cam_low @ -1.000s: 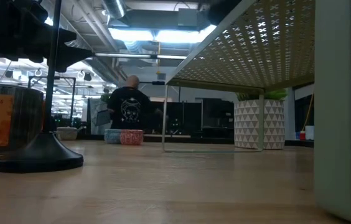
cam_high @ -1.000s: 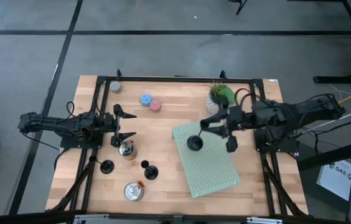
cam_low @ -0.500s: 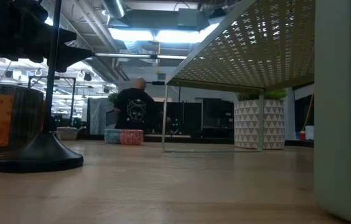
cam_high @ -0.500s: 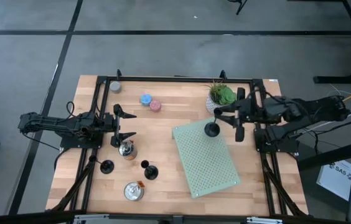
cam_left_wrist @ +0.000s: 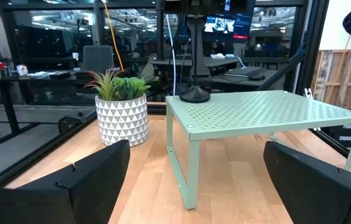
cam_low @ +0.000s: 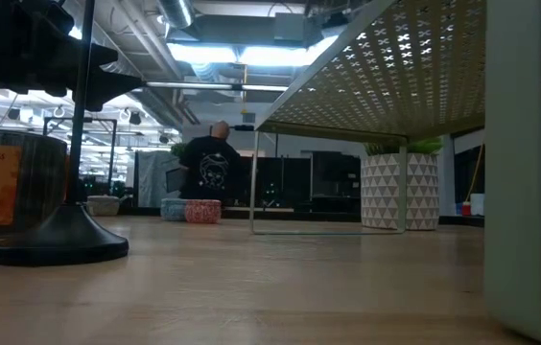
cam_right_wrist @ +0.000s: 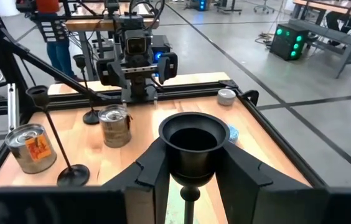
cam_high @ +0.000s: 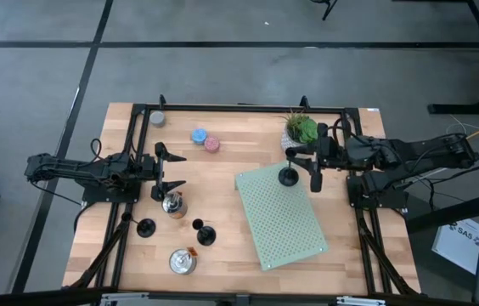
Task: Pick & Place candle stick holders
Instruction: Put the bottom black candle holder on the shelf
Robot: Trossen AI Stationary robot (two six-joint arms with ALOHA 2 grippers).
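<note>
One black candle stick holder [cam_high: 288, 177] stands with its round base on the far right corner of the pale green perforated shelf [cam_high: 282, 225]; it also shows in the left wrist view [cam_left_wrist: 194, 94]. My right gripper [cam_high: 305, 167] is shut on its top cup [cam_right_wrist: 190, 134]. Two more black holders [cam_high: 145, 227] [cam_high: 204, 234] stand on their bases on the table at the near left. My left gripper [cam_high: 169, 172] is open and empty at the left, just beyond a silver tin [cam_high: 172, 204]. My right gripper pinches the holder at its top, the black cup [cam_right_wrist: 190, 163], between its two fingers [cam_right_wrist: 152, 163], one on each side. The fingers come level from the table's right side. The holder stands upright with its base [cam_left_wrist: 194, 96] on the shelf.
A potted plant [cam_high: 301, 130] stands right beside my right gripper at the far side. A blue candle [cam_high: 199, 135], a pink candle [cam_high: 212, 144] and a small grey tin [cam_high: 158, 119] sit at the far left. A second silver tin [cam_high: 183, 261] lies near the front. A person [cam_low: 213, 163] stands in the room behind.
My right gripper has carried the holder toward the table's far right, from the shelf's left part to its far right corner. In the last half second the holder's base has stayed put and the gripper has shifted slightly left.
</note>
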